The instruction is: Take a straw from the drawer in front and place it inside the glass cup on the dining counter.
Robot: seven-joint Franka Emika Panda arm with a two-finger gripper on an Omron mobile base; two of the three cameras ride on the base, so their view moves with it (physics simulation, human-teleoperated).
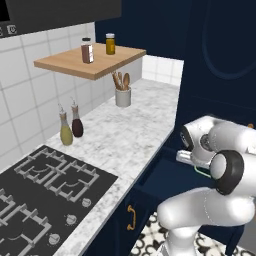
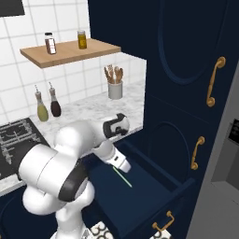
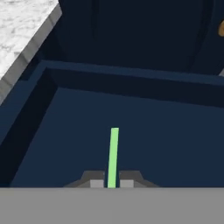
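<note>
We have the straw in hand: in the hand view the tool is clenched on it at the bottom centre of the frame, the two tips pressed to either side of the green stick, which runs up the frame from between them. In the right base view the straw juts down and to the right from the tool, at centre frame, over the open drawer. So the pick looks done. What is left, as we judge it, is to lift clear, travel to the dining bench and drop the straw into the glass.

For room, the drawer floor under the straw is bare. Its walls rise on all sides: the left wall and the far wall meet in the upper left of the hand view, and the front panel with its brass handle sits at the lower right of the right base view. Above the left wall the marbled bench edge overhangs. Beyond stand the tall navy cupboards. We reckon straight up is the open way out.
</note>
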